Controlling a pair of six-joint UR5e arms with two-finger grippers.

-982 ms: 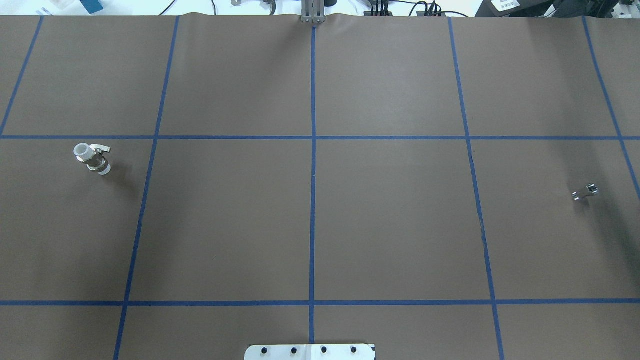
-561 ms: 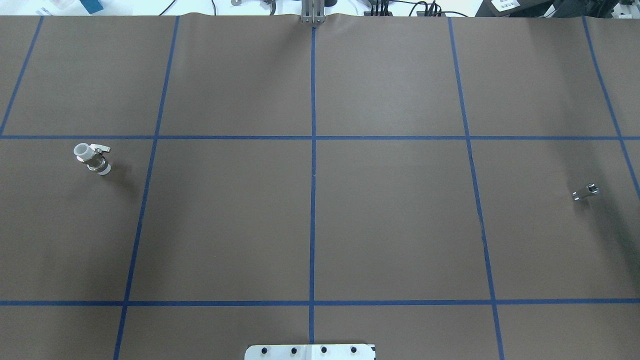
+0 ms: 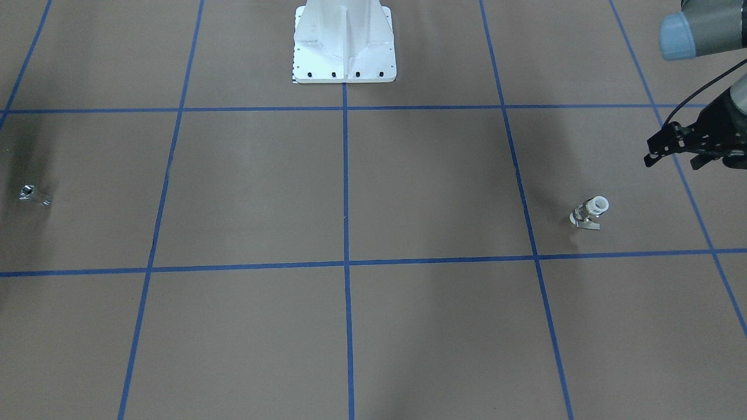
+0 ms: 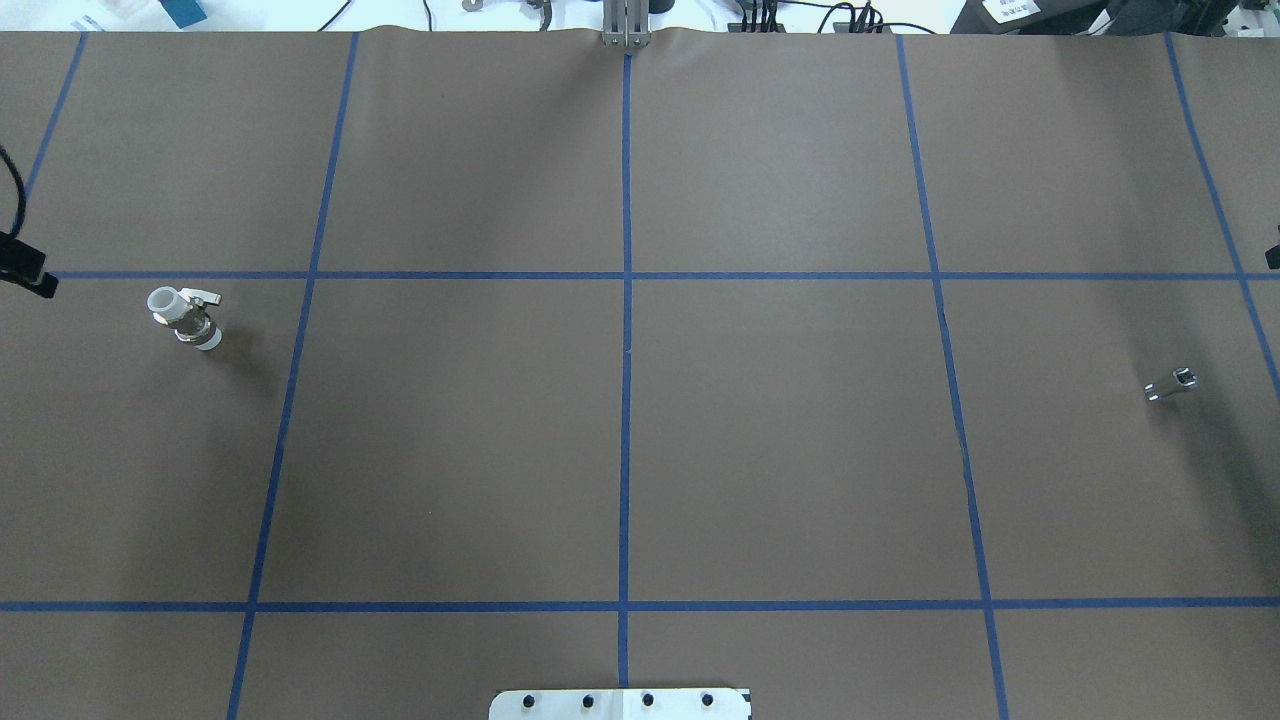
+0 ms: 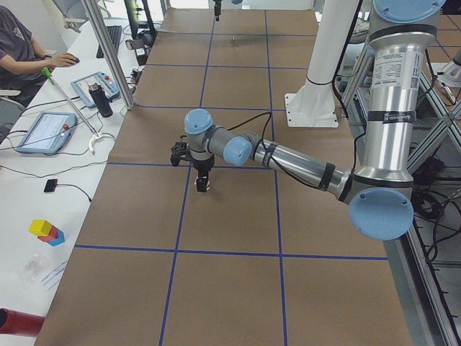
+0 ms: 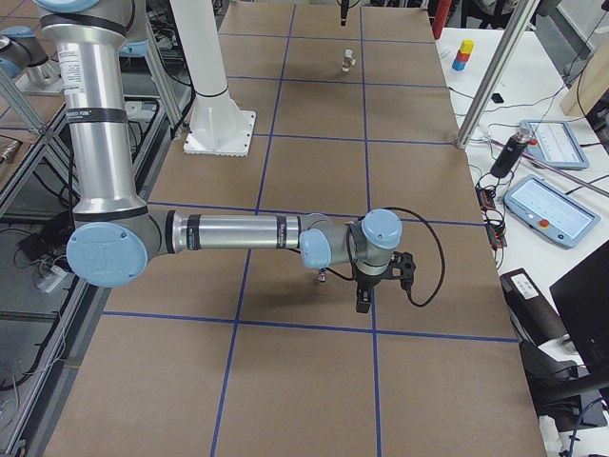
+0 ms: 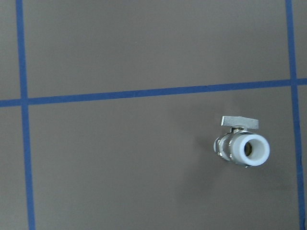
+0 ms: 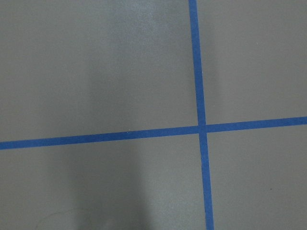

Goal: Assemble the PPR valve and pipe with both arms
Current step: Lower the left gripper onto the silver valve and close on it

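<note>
Valve (image 7: pixel 242 146) sits at the left of the table (image 4: pixel 640 450), white open end facing the left wrist camera. Pipe (image 4: pixel 1170 385) far right; right wrist view shows only tape. Left gripper (image 3: pixel 671 153) open; right gripper (image 6: pixel 363 300): cannot tell whether open.

Robotics lab: blue-taped grid table (image 4: pixel 780 450), white pedestal (image 3: pixel 344 41), teach pendants (image 6: pixel 552 209), operator (image 5: pixel 16 45) at side bench (image 5: pixel 43 184).

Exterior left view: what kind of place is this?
Likely a robotics lab workcell: the robot's left arm stretched over a table marked with a blue tape grid, and an operator at a side desk with teach pendants.
</note>
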